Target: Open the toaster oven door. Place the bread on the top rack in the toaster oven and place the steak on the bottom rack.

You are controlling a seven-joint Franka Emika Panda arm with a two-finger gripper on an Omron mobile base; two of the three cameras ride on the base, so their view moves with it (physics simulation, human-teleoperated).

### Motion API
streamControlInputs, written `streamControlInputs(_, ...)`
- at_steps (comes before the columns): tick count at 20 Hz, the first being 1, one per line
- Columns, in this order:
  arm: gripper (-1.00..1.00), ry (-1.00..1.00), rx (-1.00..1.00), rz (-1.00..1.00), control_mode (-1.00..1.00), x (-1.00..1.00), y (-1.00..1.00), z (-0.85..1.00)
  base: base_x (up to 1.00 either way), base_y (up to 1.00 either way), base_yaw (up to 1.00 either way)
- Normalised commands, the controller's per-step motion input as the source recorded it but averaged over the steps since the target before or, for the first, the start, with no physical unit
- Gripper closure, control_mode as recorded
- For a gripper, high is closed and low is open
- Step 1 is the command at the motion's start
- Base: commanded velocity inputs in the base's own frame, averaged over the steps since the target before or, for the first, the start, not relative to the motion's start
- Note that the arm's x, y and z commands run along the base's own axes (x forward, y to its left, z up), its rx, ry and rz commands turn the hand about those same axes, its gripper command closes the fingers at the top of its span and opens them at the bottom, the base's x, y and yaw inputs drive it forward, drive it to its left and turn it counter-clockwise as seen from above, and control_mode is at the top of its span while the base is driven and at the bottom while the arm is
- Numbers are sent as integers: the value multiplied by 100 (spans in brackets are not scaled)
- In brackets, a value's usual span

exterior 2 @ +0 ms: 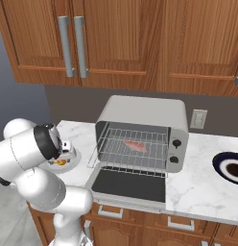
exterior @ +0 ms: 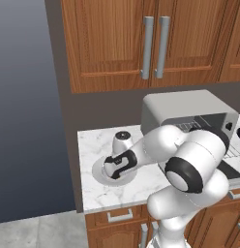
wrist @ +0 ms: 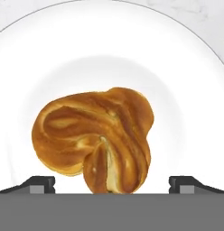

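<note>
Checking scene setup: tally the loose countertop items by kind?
Food items: 2, the bread and the steak
Plates: 1, white plate under the bread
Appliances: 1, toaster oven, door open
Dark bowl-like dish: 1, at right
Total: 5

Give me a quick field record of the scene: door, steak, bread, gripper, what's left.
door: open, folded down flat in front of the toaster oven
steak: on a wire rack inside the oven; which rack, cannot tell
bread: on a white plate, left of the oven
gripper: open, over the bread, fingertips either side of it
left: grasp bread, move to top rack
</note>
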Motion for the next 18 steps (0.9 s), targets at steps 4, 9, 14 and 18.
streamControlInputs(4,-100,-4,-4,0,-100,7,0,-5,0,0,0)
streamControlInputs(9,-100,0,-1,0,-100,13,0,0,0,0,0)
streamControlInputs(14,-100,0,0,0,-100,12,0,0,0,0,0)
streamControlInputs(18,-100,0,0,0,-100,3,0,0,0,0,0)
